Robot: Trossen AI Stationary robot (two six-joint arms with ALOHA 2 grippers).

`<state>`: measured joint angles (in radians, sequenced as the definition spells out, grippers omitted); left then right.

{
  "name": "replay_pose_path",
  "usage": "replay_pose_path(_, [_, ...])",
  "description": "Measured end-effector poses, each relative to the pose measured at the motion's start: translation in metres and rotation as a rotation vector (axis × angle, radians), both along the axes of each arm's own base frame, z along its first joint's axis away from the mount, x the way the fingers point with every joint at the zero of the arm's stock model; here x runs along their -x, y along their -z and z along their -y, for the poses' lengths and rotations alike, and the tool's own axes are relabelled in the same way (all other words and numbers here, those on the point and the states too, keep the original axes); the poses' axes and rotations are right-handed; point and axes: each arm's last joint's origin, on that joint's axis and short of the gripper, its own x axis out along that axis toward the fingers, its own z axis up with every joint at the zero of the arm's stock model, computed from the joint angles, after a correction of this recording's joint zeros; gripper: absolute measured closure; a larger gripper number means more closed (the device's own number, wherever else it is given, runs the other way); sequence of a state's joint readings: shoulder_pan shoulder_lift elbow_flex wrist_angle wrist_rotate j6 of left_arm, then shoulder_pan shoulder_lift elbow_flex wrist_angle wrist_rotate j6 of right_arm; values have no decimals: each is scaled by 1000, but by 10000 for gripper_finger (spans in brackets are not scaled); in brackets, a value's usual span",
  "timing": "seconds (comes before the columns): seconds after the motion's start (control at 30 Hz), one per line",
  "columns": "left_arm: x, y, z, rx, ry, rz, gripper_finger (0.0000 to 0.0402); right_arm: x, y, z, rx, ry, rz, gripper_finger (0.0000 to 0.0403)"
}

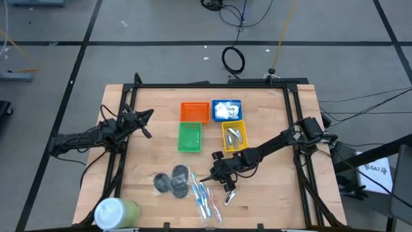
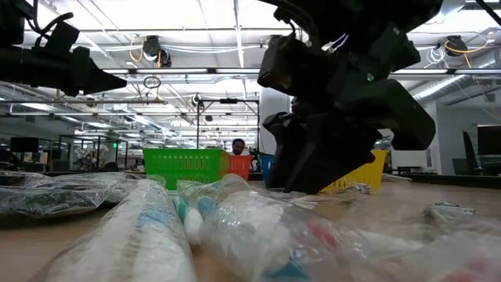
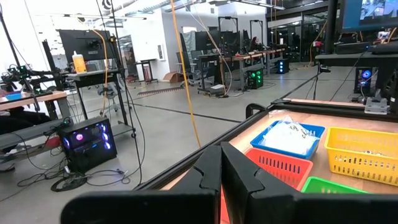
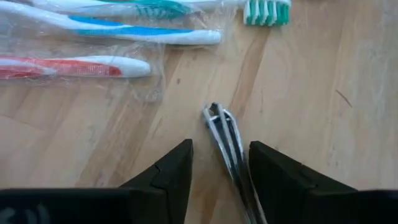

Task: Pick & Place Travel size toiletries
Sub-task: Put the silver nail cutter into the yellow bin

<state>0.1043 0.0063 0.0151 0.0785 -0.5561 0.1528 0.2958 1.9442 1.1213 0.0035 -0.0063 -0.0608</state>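
My right gripper [image 4: 221, 144] is open and low over the table's near middle [image 1: 225, 185]. Its fingers stand on either side of a silver clipper [image 4: 219, 127] that lies flat on the wood [image 1: 230, 197]. Wrapped toothbrushes [image 1: 203, 196] lie just left of it, and they also show beyond the fingers [image 4: 124, 34]. Dark grey discs [image 1: 171, 181] sit further left. White packets [image 1: 225, 109] fill the blue basket, and more clippers [image 1: 233, 136] lie in the yellow one. My left gripper [image 3: 221, 168] is shut and waits raised near the table's left edge [image 1: 145, 119]. My right gripper comes at the clipper from above with its fingers along the clipper's length. The clipper's near end [image 4: 239, 180] runs close by one finger [image 4: 273, 174]. I cannot tell whether that finger touches it. The clipper lies flat on the table.
Orange [image 1: 194, 111], blue [image 1: 226, 101], green [image 1: 189, 136] and yellow [image 1: 243, 134] baskets stand in a cluster at the table's middle and far side. A big white-and-green tub [image 1: 116, 211] lies at the near left corner. Dark frame rails run along the table's left and right edges.
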Motion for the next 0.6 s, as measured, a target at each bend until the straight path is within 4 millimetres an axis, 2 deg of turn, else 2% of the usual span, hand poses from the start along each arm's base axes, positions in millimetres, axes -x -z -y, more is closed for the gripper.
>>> replay_pose_path(0.43, [0,0,0,0,0,0,401,0,-1,0,0,-5,1,374])
replay_pose_path(0.6, [0,0,0,0,0,0,401,1,-6,0,-12,-12,14,379])
